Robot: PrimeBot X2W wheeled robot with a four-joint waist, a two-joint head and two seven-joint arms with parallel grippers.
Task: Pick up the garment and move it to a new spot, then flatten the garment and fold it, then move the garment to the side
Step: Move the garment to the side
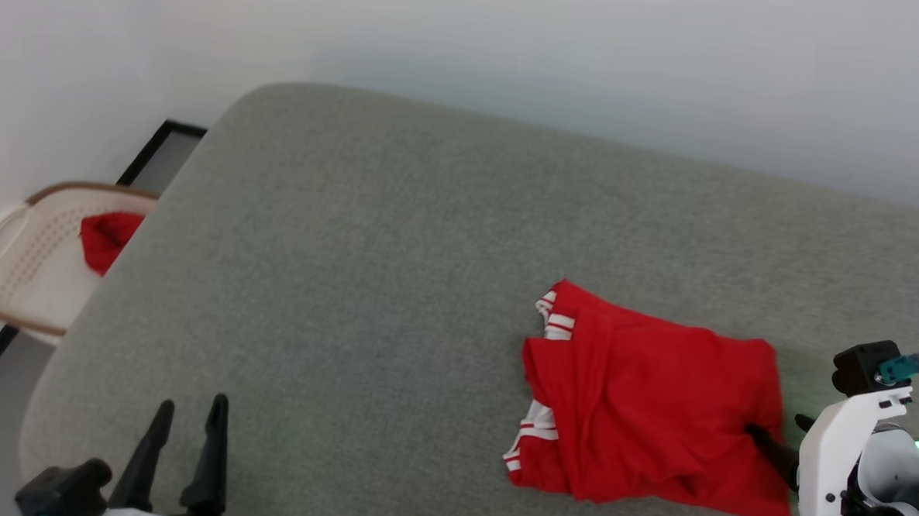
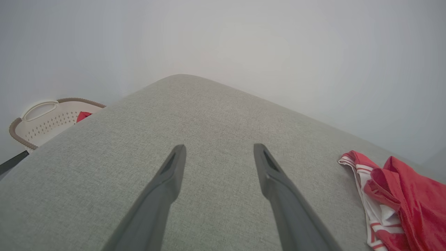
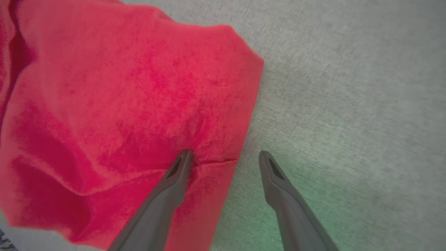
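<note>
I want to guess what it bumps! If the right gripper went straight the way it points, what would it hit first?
Most likely the garment: the open right gripper has one finger at its red edge, the other over the grey cushion. Depth is unclear.

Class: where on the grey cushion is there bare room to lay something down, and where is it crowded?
Bare: the cushion stretch between left gripper and garment, back to the wall. Crowded: near right, garment with right gripper at its edge.

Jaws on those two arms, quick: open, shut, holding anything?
Left gripper: jaws open, holding nothing.
Right gripper: jaws open astride an edge of the red jersey, not closed on it.
</note>
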